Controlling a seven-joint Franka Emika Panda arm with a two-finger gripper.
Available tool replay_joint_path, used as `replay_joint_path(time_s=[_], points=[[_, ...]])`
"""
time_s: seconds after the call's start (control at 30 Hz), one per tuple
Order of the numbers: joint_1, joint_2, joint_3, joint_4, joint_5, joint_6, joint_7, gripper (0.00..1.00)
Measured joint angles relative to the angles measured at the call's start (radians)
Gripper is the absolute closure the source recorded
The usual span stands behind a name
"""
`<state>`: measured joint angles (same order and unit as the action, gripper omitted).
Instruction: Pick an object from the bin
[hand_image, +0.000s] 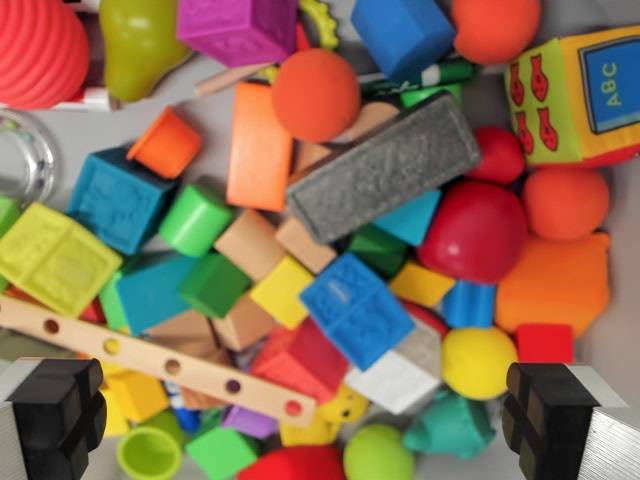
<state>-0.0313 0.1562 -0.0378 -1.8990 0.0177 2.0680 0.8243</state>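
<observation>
The gripper (310, 425) hovers over the bin (620, 345) with its fingers spread wide and empty. Further up in the picture than the fingers lies a blue embossed cube (356, 309), next to a white block (402, 370) – the cube sits proud of the pile, so move over it, descend straight, bracket its flat sides, and avoid the wooden perforated strip (150, 358)

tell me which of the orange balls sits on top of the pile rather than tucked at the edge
The orange foam ball at upper centre, resting above the orange rectangular block and the grey rectangular block. The others sit at the top edge and right side.
</observation>
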Motion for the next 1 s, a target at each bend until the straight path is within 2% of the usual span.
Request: replay_joint_path(time_s=[0.53, 1.0], points=[[-0.002, 0.018, -0.008, 0.0, 0.0, 0.017, 0.081, 0.0], [-0.003, 0.044, -0.02, -0.001, 0.0, 0.041, 0.198, 0.0]])
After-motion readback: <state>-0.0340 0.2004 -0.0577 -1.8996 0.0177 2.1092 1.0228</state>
